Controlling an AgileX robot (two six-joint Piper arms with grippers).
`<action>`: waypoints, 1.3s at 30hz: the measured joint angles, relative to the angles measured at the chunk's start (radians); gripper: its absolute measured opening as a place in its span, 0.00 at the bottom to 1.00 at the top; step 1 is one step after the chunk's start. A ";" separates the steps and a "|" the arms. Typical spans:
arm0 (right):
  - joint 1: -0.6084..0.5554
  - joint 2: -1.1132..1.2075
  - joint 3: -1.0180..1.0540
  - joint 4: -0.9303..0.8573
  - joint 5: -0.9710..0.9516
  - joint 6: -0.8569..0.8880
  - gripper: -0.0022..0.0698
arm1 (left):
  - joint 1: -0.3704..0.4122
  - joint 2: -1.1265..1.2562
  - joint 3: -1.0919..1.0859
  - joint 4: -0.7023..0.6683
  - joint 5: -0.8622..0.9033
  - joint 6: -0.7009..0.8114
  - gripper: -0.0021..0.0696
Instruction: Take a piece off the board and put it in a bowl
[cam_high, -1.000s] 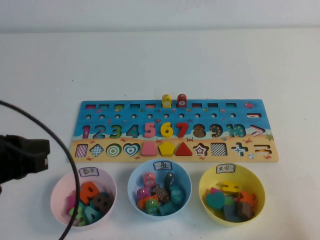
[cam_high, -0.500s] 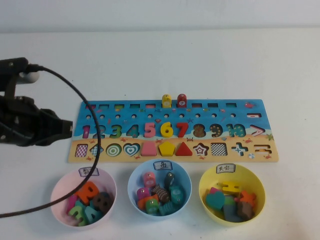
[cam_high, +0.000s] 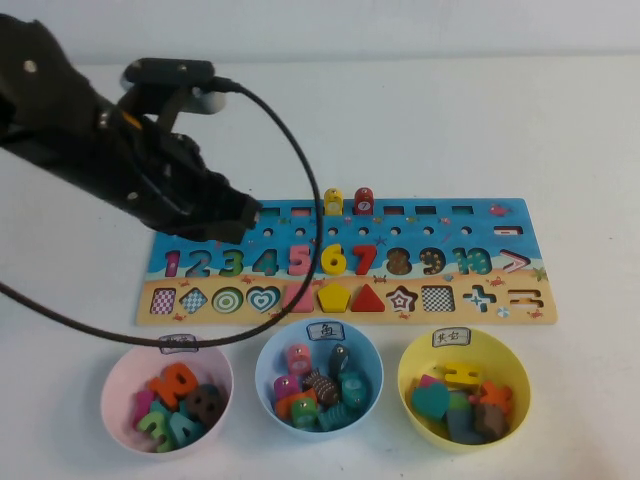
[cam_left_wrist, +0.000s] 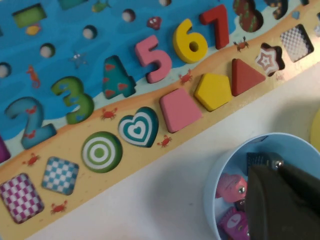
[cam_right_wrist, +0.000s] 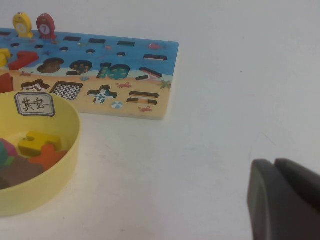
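Note:
The pink four-sided piece (cam_high: 297, 299) lies in its cut-out on the tan strip of the board (cam_high: 430, 228), next to the yellow pentagon (cam_high: 333, 297). In the left wrist view the piece (cam_left_wrist: 181, 110) shows clearly on the board (cam_left_wrist: 75, 50). My left gripper (cam_high: 238, 215) hovers over the board's left upper part, behind and left of the piece, fingers together and empty. The yellow bowl (cam_high: 404, 382) with a white label stands in front of the board's right end and holds several pieces. My right gripper (cam_right_wrist: 286, 200) is shut and empty over bare table right of the yellow bowl (cam_right_wrist: 75, 131).
A pink bowl (cam_high: 112, 385) with numbers and a light blue bowl (cam_high: 266, 362) with small pieces stand in front of the board. The left arm's black cable (cam_high: 300, 180) loops over the board's left half. Two pegs (cam_high: 348, 201) stand at the board's back edge.
My left arm has swung from the table's left edge up and to the right, over the board's left part. Its cable now loops across the board. The pieces have not moved.

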 joint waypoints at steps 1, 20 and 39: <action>0.000 0.000 0.000 0.000 0.000 0.000 0.01 | -0.018 0.016 -0.019 0.008 0.004 -0.007 0.03; 0.000 0.000 0.000 0.000 0.000 0.000 0.01 | -0.192 0.287 -0.184 0.168 0.160 -0.171 0.07; 0.000 0.000 0.000 0.000 0.000 0.000 0.01 | -0.132 0.322 -0.220 0.170 0.176 0.788 0.11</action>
